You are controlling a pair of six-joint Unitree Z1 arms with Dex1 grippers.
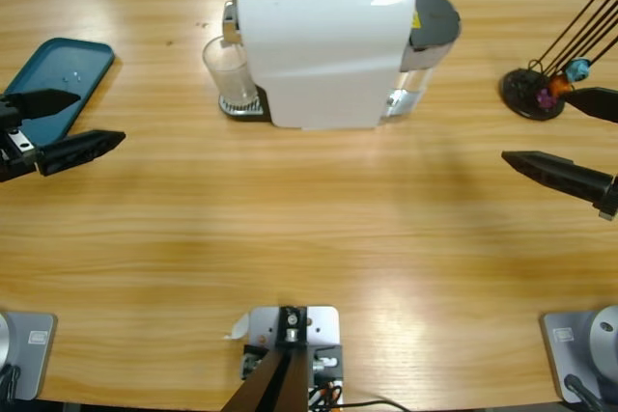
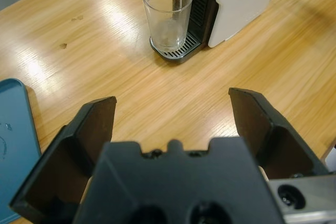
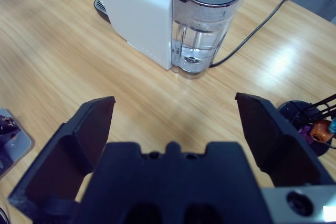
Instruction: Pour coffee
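White coffee machine (image 1: 323, 45) sits far-centre on the wooden table (image 1: 309, 238), clear water tank (image 3: 202, 30) at its right end with a black cable (image 3: 252, 24) trailing off behind. Glass with water running into it stands upright on the drip tray (image 2: 176, 53) under the spout, at the machine's left end. Left gripper (image 1: 60, 127) is at the left edge, jaws spread wide, holding nothing, well apart from the glass and partly over the teal tray (image 1: 56, 84). Right gripper (image 1: 570, 137) is at the right edge, jaws also wide apart and empty, near the black capsule stand (image 1: 533, 92) with its thin rods. Neither gripper touches anything.
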